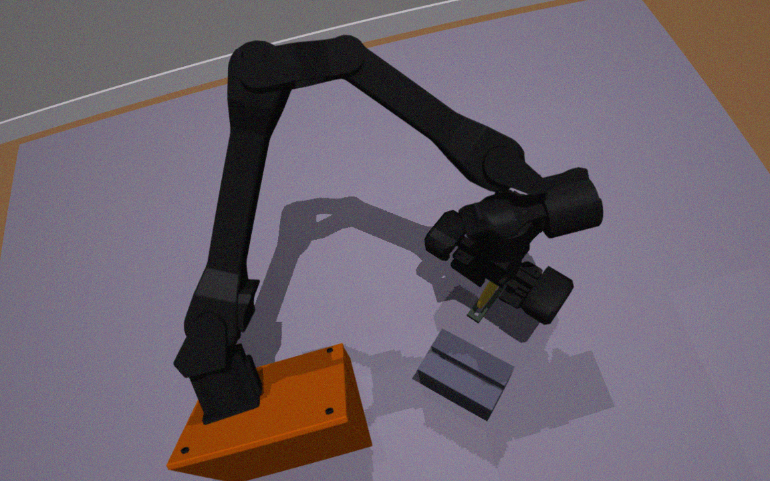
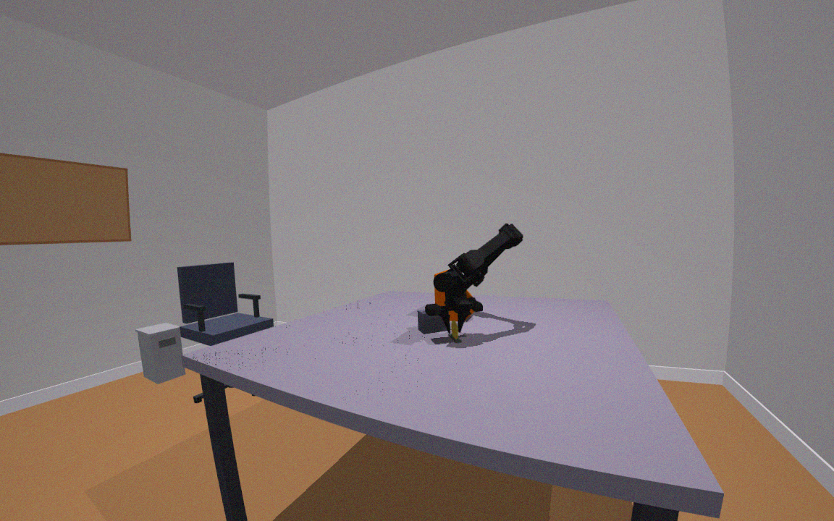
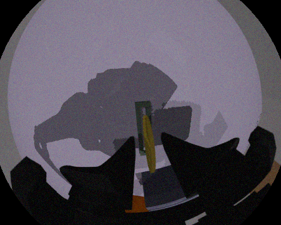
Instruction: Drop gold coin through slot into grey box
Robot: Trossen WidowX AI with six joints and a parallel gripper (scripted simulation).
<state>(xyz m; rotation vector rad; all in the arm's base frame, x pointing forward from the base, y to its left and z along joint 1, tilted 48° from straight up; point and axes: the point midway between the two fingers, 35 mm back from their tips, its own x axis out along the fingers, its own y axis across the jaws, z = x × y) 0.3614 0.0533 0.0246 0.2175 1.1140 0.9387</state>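
Observation:
The gold coin [image 1: 486, 295] [image 2: 454, 328] [image 3: 149, 144] stands on edge in the dark-green holder [image 1: 478, 318] [image 3: 142, 104]. My gripper [image 3: 147, 137] is open and points down at the coin, with one finger on each side of the coin's upper part. In the wrist view gaps show between the coin and both fingertips, and the coin looks slightly slanted between them. The grey box [image 1: 477, 357] [image 2: 428, 322] [image 3: 163, 185] sits close by, with its narrow slot visible across the lid in the top view. The fingers partly hide the coin in the top view.
The arm's orange base block [image 1: 304, 389] [image 3: 138, 204] is left of the box in the top view. The pale purple table [image 1: 106, 209] [image 2: 536, 388] carries everything, and the arm's shadow falls around the holder. A chair [image 2: 207, 291] stands beyond the table's edge.

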